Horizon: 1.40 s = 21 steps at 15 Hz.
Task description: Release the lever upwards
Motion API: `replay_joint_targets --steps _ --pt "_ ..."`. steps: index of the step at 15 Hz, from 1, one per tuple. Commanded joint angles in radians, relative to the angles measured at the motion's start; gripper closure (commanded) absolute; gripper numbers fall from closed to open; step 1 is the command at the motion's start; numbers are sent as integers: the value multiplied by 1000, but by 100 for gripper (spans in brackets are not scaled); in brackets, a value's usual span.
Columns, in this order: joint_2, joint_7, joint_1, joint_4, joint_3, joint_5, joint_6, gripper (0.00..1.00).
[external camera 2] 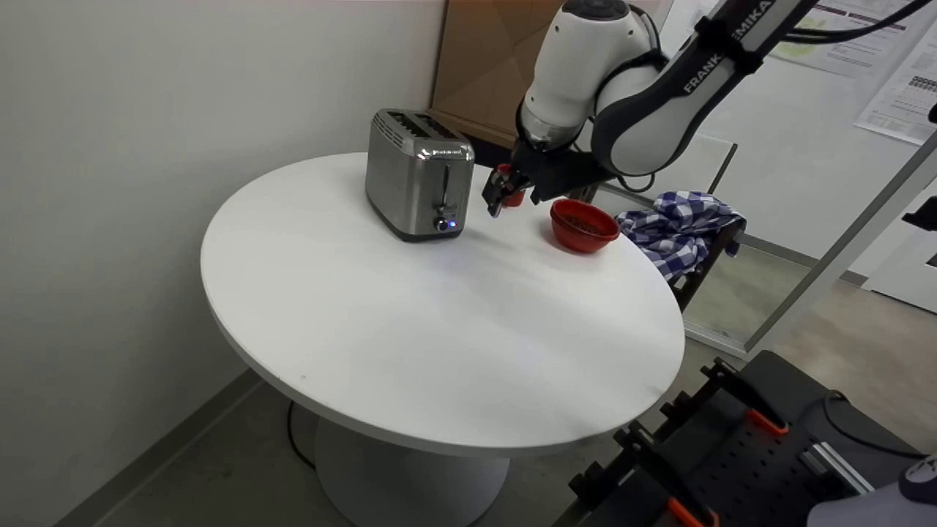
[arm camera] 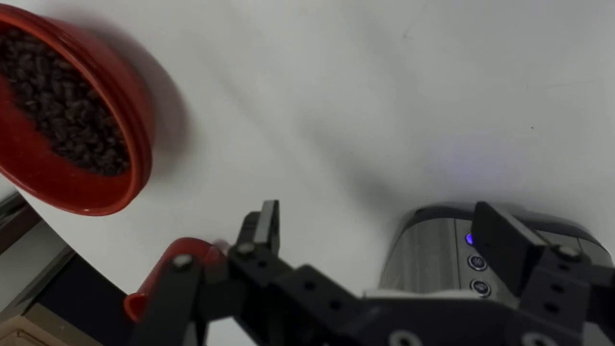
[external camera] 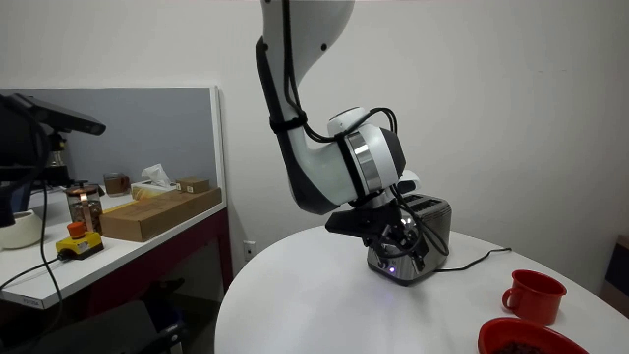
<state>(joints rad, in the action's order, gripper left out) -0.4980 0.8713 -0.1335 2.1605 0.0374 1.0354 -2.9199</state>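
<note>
A silver toaster [external camera: 442, 221] stands on the white round table [external camera 2: 410, 329]. It also shows in an exterior view [external camera 2: 410, 172]. Its lever [external camera 2: 443, 205] sits low in the vertical slot on the front, just above a knob and a lit blue button. My gripper [arm camera: 375, 204] is open with nothing between its fingers. In the wrist view the right finger overlaps the toaster's buttons [arm camera: 477, 262]; the left finger is over bare table. In an exterior view the gripper [external camera 2: 499, 196] is beside the toaster, apart from the lever. The lever is hidden in the wrist view.
A red mug [external camera: 538, 297] and a red bowl [external camera 2: 578, 238] with dark beans stand on the table near its edge, to the gripper's left in the wrist view [arm camera: 129, 91]. The toaster's black cord [external camera: 474, 264] runs along the table. A wall is behind the toaster.
</note>
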Motion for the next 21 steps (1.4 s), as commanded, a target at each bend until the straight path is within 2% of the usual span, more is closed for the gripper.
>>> replay_joint_targets --steps 1,7,13,21 --pt "-105 22 24 -103 13 19 -14 0" --pt "-212 18 45 -206 15 20 -17 0" --pt "-278 46 90 -278 59 49 -31 0" --pt "-320 240 197 -338 198 203 -152 0"
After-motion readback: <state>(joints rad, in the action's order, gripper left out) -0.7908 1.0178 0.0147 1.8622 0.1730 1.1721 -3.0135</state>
